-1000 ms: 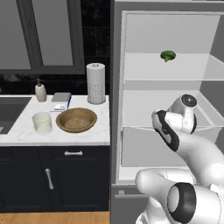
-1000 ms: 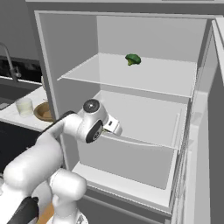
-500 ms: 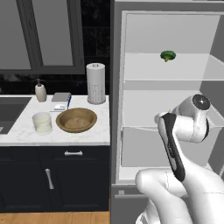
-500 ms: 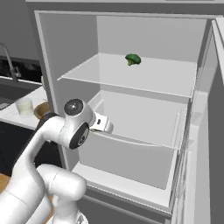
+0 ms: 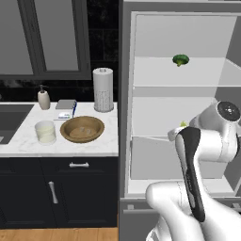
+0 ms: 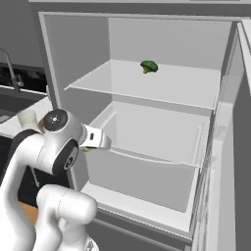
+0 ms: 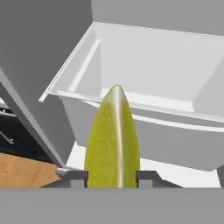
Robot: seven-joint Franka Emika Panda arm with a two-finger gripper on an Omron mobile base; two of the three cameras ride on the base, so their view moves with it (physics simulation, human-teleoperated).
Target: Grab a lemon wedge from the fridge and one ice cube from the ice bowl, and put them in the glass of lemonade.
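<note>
Swinging back from the fridge (image 5: 141, 28) interior over the last second, the arm has lifted its wrist and pulled away from the drawer.

On the surface (image 5: 19, 143) at far left, the glass of lemonade (image 5: 45, 131) stands just beside the ice bowl (image 5: 82, 129), with a paper towel roll (image 5: 103, 89) behind them.

Right of these, inside the open fridge, a broccoli floret (image 5: 180, 60) sits on the upper shelf.

Below it, the tool (image 7: 112, 177) is clenched on the lemon wedge (image 7: 113, 140), its pointed tip standing up between the finger tips (image 7: 77, 177), in front of the white drawer (image 7: 144, 105).

The wedge is small and tapered, so I judge it could slip during the swing toward the glass, or clip the fridge's left wall on the way out.
</note>
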